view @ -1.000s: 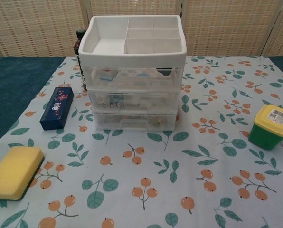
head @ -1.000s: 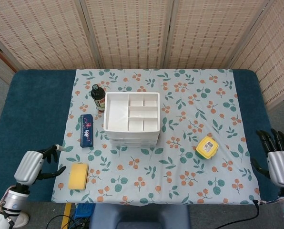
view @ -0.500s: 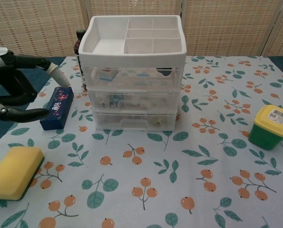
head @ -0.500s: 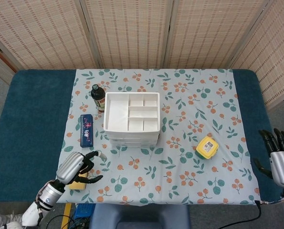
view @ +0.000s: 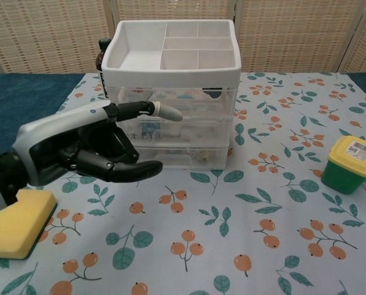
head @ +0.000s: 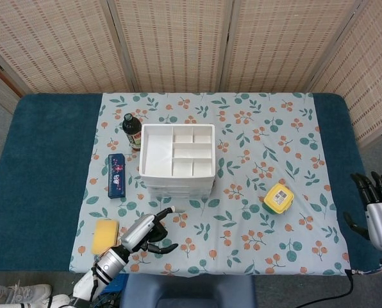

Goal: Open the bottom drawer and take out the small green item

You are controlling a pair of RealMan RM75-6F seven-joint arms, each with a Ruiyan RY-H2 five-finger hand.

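Left hand (view: 85, 150) now before drawer unit (view: 171, 92), fingers spread, empty, right hand (head: 378, 215) only overhead

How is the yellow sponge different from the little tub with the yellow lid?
The sponge is a flat slab with a thin dark underside; the tub stands taller, with a green body. The tub's lid carries a white label; the sponge's top is plain. The sponge lies near the left hand, the tub far right. Both are yellow on top and rest on the tablecloth.

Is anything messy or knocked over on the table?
Nothing stands out. The drawer unit stands straight with its drawers shut, the dark bottle is upright, and the yellow sponge and the green box with the yellow lid lie flat.
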